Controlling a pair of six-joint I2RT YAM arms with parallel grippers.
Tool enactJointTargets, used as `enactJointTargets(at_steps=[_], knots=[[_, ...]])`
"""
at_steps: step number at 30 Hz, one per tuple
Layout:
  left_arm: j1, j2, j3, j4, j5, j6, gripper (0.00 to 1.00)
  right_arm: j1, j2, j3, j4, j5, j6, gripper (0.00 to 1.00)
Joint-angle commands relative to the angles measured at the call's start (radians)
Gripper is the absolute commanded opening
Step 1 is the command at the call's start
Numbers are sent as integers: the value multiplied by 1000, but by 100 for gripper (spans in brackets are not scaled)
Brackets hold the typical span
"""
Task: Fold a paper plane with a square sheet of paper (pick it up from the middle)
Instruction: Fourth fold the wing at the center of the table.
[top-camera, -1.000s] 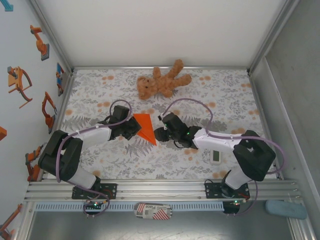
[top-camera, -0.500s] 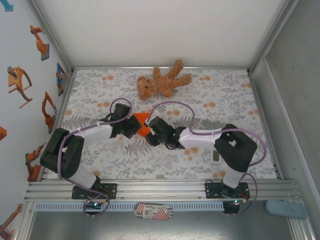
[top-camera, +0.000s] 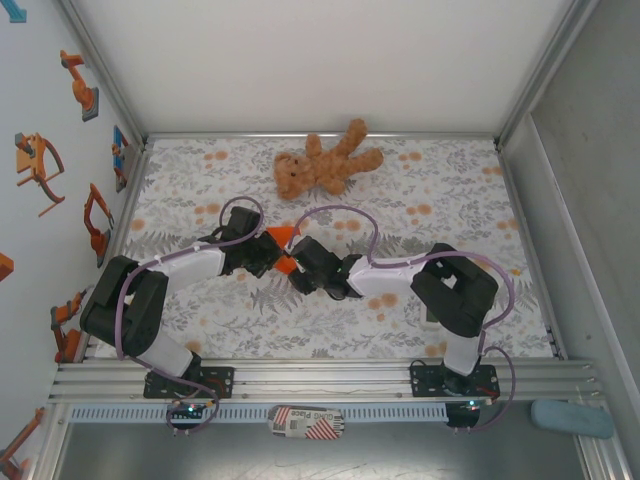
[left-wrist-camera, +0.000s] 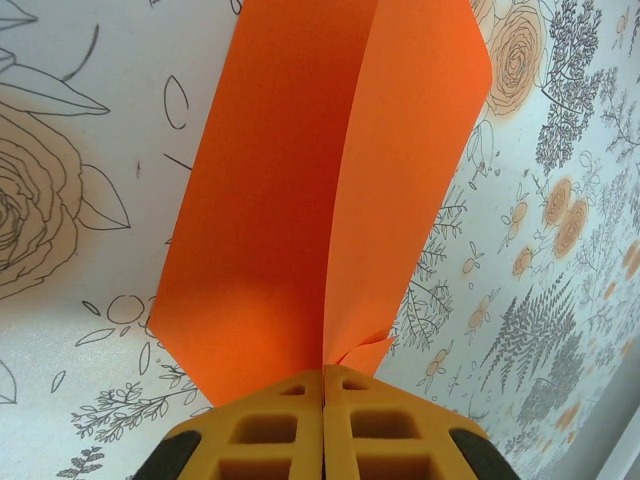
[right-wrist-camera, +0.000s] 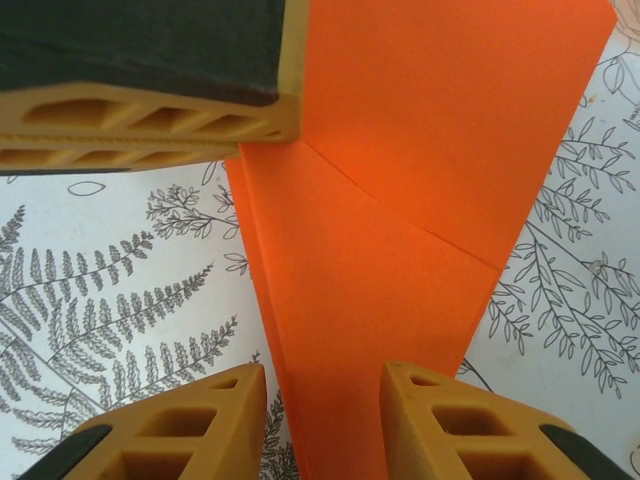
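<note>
- Between the shut fingers of the left gripper (left-wrist-camera: 324, 380), the left wrist view shows the sheet of paper (left-wrist-camera: 300, 180) pinched at its centre crease. It is bright orange, with two flaps spreading away.
- Seen from the right wrist, the right gripper (right-wrist-camera: 322, 385) stands partly open, straddling the folded sheet over the floral tablecloth (right-wrist-camera: 100, 280).
- From the top view, the sheet sits mid-table between both grippers, mostly hidden, and a teddy bear (top-camera: 322, 162) lies beyond.
</note>
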Motion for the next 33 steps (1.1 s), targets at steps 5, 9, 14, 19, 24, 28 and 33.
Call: enactJointTargets(at_steps=[5, 9, 14, 19, 24, 28, 33], knots=[[1, 2, 24, -24, 14, -14, 9, 5, 24, 9, 34, 42, -16, 31], [2, -1, 28, -26, 19, -17, 10, 5, 30, 9, 34, 39, -22, 29], [6, -3, 29, -25, 29, -21, 11, 6, 33, 4, 35, 38, -30, 28], [10, -4, 31, -26, 35, -22, 11, 5, 32, 0, 34, 39, -32, 26], [18, -5, 35, -25, 45, -22, 12, 6, 35, -1, 31, 37, -39, 26], [34, -14, 35, -26, 55, -19, 14, 6, 32, -7, 34, 36, -44, 23], [61, -19, 37, -34, 70, 3, 13, 5, 20, -15, 44, 34, -50, 20]])
